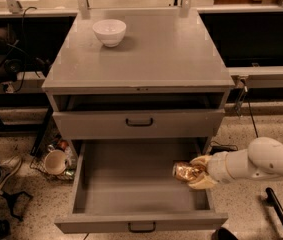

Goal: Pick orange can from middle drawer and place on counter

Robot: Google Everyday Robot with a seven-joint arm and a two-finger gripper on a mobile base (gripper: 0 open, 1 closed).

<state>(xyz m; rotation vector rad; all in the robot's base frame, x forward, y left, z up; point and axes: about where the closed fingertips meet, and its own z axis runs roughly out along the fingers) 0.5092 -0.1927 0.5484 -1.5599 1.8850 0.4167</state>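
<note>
Overhead light brightens the tabletop [181,54], the middle drawer [126,186] lies in shade, and the orange can [182,170] glints, clamped in the tool [195,173] near its right wall.

No writing I can read anywhere, not even on the orange can [183,170] the gripper [195,173] clasps over the middle drawer [131,189]

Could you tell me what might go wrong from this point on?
The gripper seems to hold the orange can by one end, so it might slip. Lifted straight up from the middle drawer, can or arm could catch the upper drawer front or the counter lip.
</note>
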